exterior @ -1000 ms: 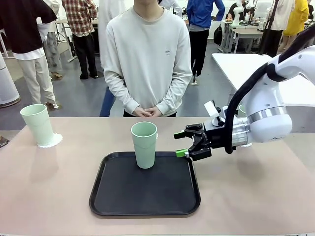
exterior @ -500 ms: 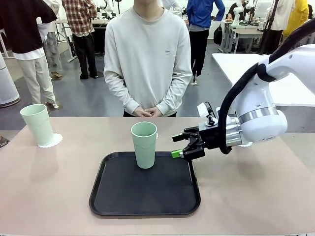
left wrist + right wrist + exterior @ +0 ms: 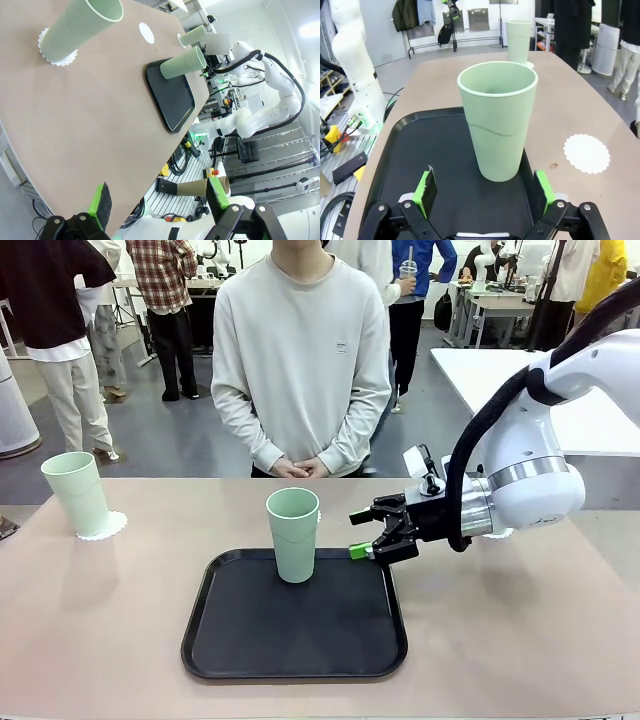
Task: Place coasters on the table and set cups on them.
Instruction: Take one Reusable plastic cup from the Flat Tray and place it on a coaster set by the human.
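1. Cups: 1 mint tumbler (image 3: 293, 534) stands upright near the far edge of the black tray (image 3: 295, 640); another (image 3: 76, 493) sits on a coaster (image 3: 104, 527) by the bench's (image 3: 100, 630) far-left corner.
2. Right pincer (image 3: 365, 534) hangs just beside the tray cup, jaws wide and empty; left pincer (image 3: 160, 202) is likewise spread, holding nothing.
3. Likely light, stiff, smooth plastic; grip mid-wall.
4. A bare coaster (image 3: 586, 153) lies beyond the tray's far edge, with open room.
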`<state>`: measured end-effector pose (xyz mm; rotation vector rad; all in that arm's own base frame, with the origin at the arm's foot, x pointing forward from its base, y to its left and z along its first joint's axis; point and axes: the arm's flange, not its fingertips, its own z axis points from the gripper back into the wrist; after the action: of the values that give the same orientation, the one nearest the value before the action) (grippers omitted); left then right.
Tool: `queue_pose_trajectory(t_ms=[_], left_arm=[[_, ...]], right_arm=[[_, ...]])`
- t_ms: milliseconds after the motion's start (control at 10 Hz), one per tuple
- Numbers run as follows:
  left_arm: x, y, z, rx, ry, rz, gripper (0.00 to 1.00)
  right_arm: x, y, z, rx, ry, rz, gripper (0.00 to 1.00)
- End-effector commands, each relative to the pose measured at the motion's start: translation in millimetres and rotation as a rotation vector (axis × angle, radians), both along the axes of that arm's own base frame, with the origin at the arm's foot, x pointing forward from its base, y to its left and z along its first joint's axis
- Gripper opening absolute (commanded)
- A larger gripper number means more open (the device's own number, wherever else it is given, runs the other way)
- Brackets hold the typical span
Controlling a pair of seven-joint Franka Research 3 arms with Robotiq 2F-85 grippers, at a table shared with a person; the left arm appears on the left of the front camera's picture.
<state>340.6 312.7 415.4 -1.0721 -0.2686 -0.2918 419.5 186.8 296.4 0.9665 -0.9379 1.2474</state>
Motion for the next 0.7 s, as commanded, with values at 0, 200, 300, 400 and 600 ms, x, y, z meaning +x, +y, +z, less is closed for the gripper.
queue_pose_trajectory(t_ms=[0,200,300,400,600], left_arm=[[-2,0,2,0.001,-0.005,0.001,1.0],[-2,0,2,0.001,-0.005,0.001,1.0],[-2,0,2,0.001,-0.005,0.001,1.0],[-2,0,2,0.001,-0.005,0.001,1.0],[-2,0,2,0.001,-0.005,0.001,1.0]], right_arm=[[14,19,-23,0.025,0.066,-0.072,1.0],[19,33,-40,0.016,0.127,-0.077,1.0],[20,38,-47,0.02,0.112,-0.068,1.0],[21,42,-52,0.03,0.103,-0.046,1.0],[22,46,-54,0.058,0.06,-0.018,1.0]])
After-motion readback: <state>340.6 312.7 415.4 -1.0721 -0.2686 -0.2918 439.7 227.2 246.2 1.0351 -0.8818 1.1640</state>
